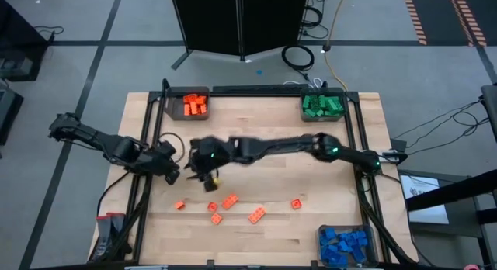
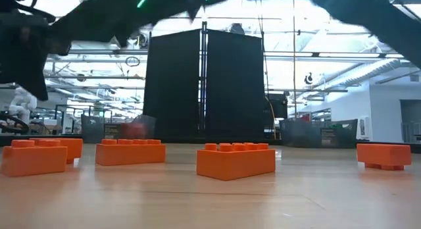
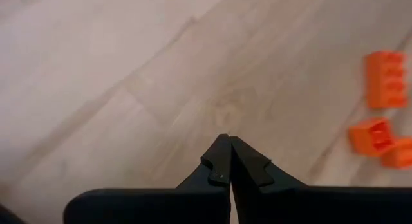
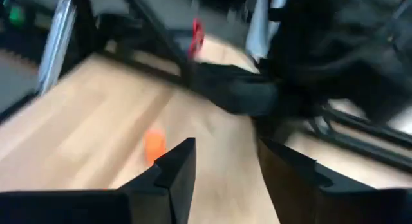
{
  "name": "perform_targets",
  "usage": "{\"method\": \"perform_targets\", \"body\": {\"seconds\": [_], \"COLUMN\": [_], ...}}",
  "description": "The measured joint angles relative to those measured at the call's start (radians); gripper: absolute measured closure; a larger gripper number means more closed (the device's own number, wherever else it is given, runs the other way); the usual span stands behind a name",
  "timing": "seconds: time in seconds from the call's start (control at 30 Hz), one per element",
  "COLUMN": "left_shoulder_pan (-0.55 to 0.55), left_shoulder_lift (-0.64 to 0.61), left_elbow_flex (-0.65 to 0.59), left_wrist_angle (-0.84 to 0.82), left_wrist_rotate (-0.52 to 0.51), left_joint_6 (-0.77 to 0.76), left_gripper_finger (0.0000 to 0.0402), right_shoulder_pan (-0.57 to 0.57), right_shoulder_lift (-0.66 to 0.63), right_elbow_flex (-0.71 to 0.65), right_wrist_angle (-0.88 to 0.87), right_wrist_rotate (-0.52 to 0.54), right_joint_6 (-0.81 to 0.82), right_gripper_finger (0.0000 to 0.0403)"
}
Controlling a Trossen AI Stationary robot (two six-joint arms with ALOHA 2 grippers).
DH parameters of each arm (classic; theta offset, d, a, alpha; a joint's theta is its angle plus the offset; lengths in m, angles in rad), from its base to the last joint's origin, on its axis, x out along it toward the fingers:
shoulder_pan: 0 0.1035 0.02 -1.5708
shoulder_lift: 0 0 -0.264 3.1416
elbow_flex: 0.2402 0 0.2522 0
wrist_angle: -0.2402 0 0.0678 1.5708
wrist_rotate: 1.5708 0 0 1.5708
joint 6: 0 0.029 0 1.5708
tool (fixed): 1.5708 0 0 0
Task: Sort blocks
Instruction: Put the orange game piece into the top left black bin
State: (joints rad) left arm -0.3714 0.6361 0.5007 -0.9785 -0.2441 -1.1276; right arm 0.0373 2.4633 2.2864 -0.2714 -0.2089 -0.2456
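While the right arm reaches far across the wooden table (image 1: 256, 119), its gripper (image 1: 208, 177) hangs over the middle-left of the board with the fingers (image 4: 177, 166) spread apart and nothing between them. The loose orange blocks (image 1: 231, 202) lie just in front of it, toward the near edge: six in a scattered row, the closest ones near but not touching it, one (image 1: 297, 204) off to the right. The left gripper (image 1: 169, 174) sits just beside the right one, tips pressed together and empty, with orange blocks (image 3: 385, 79) off to its side. In the corners, one bin (image 1: 175, 105) holds orange blocks, another bin (image 1: 305, 107) green ones, a third bin (image 1: 323, 240) blue.
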Motion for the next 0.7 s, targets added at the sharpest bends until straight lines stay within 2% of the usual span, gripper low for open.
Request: {"method": "perform_targets", "body": {"seconds": [0.17,0.23,0.37,0.53,0.63,0.7], "left_shoulder_pan": [0.0,-0.005,-0.037,-0.128,-0.2,-0.248], "left_shoulder_lift": [0.137,0.177,0.259,0.333,0.364,0.387], "left_elbow_flex": [0.014,0.013,0.013,0.013,0.013,0.013], "left_wrist_angle": [0.025,0.04,0.051,0.061,0.112,0.159], "left_wrist_rotate": [0.035,0.1,0.252,0.352,0.368,0.368], "left_joint_6": [-0.071,-0.11,-0.198,-0.363,-0.483,-0.565], "left_gripper_finger": [0.0402,0.0402,0.0402,0.0402,0.0402,0.0402], "right_shoulder_pan": [-0.035,-0.048,-0.071,-0.079,-0.078,-0.081], "right_shoulder_lift": [-0.091,-0.096,-0.15,-0.161,-0.175,-0.195], "right_elbow_flex": [-0.001,-0.006,-0.002,-0.005,-0.003,-0.001], "right_wrist_angle": [-0.494,-0.665,-0.9,-1.038,-1.044,-1.049], "right_wrist_rotate": [0.043,0.055,0.051,0.048,0.047,0.045], "right_joint_6": [-0.113,-0.134,-0.153,-0.188,-0.217,-0.226], "right_gripper_finger": [0.0267,0.0285,0.0324,0.0369,0.0395,0.0399]}}
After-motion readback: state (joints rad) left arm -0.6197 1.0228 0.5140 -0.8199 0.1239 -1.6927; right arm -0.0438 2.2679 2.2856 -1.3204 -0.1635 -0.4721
